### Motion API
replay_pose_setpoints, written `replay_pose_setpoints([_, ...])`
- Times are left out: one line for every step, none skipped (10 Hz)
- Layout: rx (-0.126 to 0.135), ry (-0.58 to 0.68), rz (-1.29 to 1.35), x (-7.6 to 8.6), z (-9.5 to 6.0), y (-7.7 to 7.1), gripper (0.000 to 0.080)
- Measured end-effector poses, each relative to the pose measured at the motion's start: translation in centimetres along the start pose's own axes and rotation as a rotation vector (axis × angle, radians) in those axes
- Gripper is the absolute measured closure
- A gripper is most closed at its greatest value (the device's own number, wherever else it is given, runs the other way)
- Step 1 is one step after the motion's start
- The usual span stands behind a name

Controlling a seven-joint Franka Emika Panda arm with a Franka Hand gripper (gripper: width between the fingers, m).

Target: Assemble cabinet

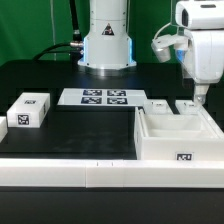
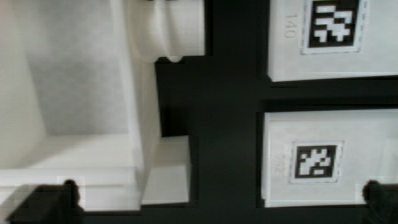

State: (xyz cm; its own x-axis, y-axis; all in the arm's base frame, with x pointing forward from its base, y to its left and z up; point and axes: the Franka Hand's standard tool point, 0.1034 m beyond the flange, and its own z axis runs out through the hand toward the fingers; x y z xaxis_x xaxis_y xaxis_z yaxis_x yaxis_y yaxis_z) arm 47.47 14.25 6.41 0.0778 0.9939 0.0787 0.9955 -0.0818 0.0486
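Cabinet [image 1: 165, 148], a stiff, smooth, probably light plastic box, sits just beneath the gripper [image 1: 200, 98], whose fingers [image 2: 45, 205] are spread wide and empty; one thin upright wall between them looks best to pinch.

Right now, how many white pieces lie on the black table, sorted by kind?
Cabinet box: 1
Small tagged block: 1
Tagged panels beside the box: 2
Marker board: 1
Long front rail: 1
Total: 6

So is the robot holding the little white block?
No, the little white block sits alone on the table, while the gripper hangs open over the cabinet.
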Motion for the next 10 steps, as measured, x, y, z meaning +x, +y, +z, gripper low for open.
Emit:
replay_pose_setpoints([0.009,0.002,-0.003,0.3,0.4,-0.9,0.0002])
replay_pose_setpoints([0.009,0.006,0.002,0.5,0.6,-1.4,0.0002])
replay_pose_setpoints([0.016,0.009,0.004,0.7,1.0,-2.0,0.0002])
replay_pose_setpoints([0.019,0.014,0.010,0.9,1.5,-2.5,0.0002])
replay_pose_setpoints([0.023,0.018,0.017,1.1,2.0,-3.1,0.0002])
replay_pose_setpoints([0.025,0.028,0.032,1.5,2.8,-4.1,0.0002])
replay_pose_setpoints([0.033,0.034,0.032,1.6,3.6,-5.1,0.0002])
replay_pose_setpoints([0.041,0.034,0.034,1.5,4.0,-5.5,0.0002])
replay_pose_setpoints([0.047,0.035,0.038,1.3,4.4,-5.8,0.0002])
replay_pose_setpoints([0.045,0.035,0.039,1.3,4.3,-5.7,0.0002])
